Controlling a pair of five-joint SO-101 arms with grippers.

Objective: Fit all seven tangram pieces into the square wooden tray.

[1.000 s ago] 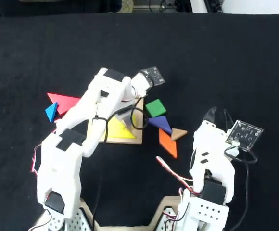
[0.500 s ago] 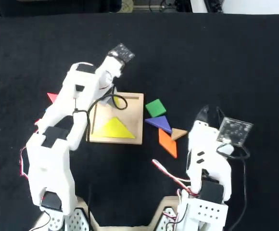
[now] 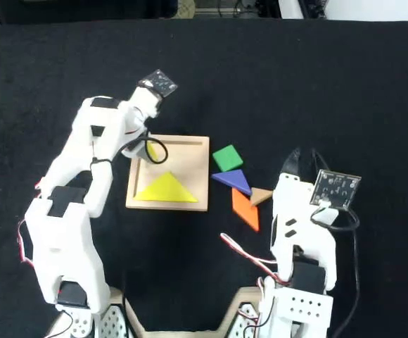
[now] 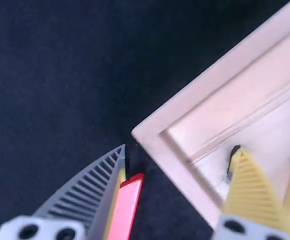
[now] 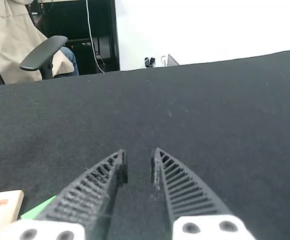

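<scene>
Has the left jaws spread wide astride a corner of the square wooden tray (image 4: 195,95), grey finger (image 4: 90,195) outside the rim over the black worktop (image 4: 50,75), yellow finger (image 4: 247,187) inside it. Shows a flat red piece (image 4: 126,207) edge-on just beside the grey finger; cannot tell whether gripped. Finds a flat yellow triangle (image 3: 166,189) lying in the tray, near those jaws. Has the right jaws parted by a narrow slit, gripping nothing. Finds a green square (image 3: 227,158), purple triangle (image 3: 236,180), orange parallelogram (image 3: 246,210) and tan triangle (image 3: 262,195) outside the tray, between the two pairs of jaws.

White arms (image 3: 70,232), blk ribbed R tool (image 5: 139,155), red/wht cables (image 3: 240,247)
</scene>
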